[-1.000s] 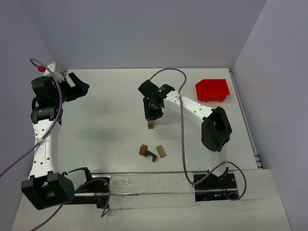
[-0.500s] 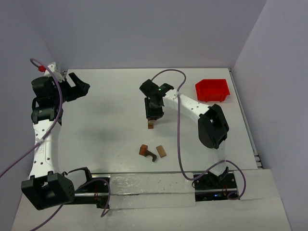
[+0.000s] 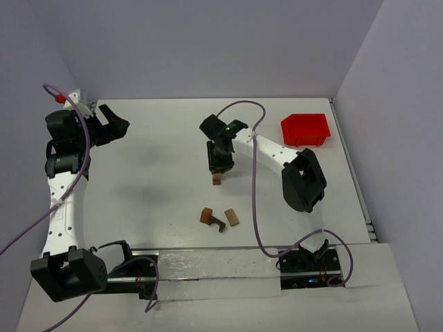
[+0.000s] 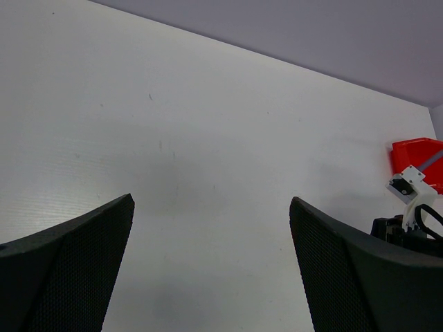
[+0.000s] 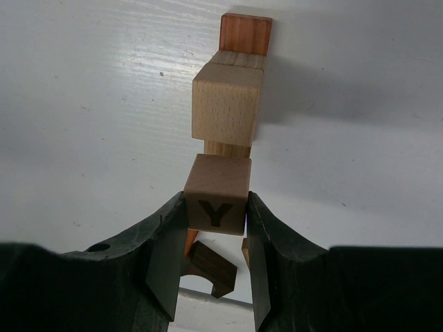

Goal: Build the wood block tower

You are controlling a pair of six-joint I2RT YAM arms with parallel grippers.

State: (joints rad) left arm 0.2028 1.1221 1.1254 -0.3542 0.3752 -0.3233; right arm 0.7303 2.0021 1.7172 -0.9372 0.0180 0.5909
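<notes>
My right gripper point(image 3: 220, 164) point(image 5: 216, 228) is shut on a tan wood cube marked Y point(image 5: 217, 197). It holds the cube right over the tower point(image 3: 217, 180), a narrow stack with a light cube point(image 5: 227, 104) and a reddish block point(image 5: 246, 33) lower down. I cannot tell whether the Y cube touches the stack. Three loose wood blocks lie nearer the arm bases: a reddish-brown one point(image 3: 206, 215), a dark arch point(image 3: 217, 223) point(image 5: 211, 266) and a tan one point(image 3: 231, 218). My left gripper point(image 3: 114, 124) point(image 4: 211, 263) is open and empty at the far left.
A red plastic bin point(image 3: 305, 129) stands at the back right and also shows at the right edge of the left wrist view point(image 4: 415, 155). Walls close the table at the back and on both sides. The right arm's cable loops over the table behind the tower.
The right arm's elbow has shifted a little to the left while its gripper stays over the tower with the Y cube. The left arm has not moved.
</notes>
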